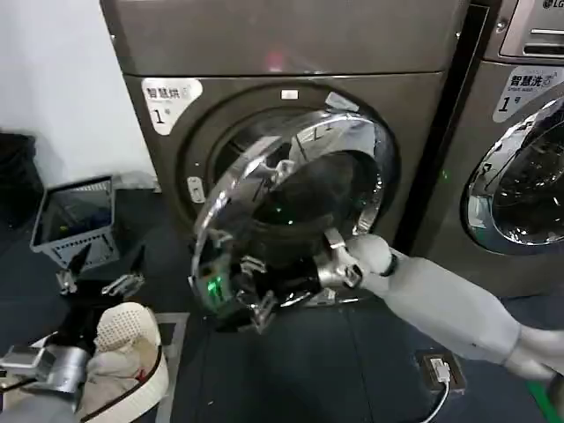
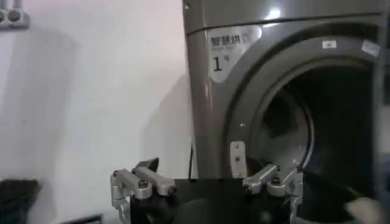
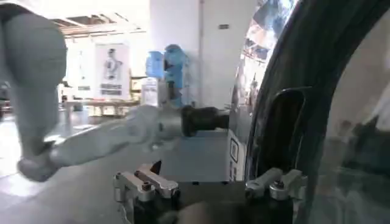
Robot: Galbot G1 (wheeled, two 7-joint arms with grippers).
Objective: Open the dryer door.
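Standing ajar, the dryer door shows chrome ring, dark glass.

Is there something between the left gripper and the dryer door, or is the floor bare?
In the head view, a white basket of laundry lies between the left gripper and the dryer door; the grey basket sits further left.
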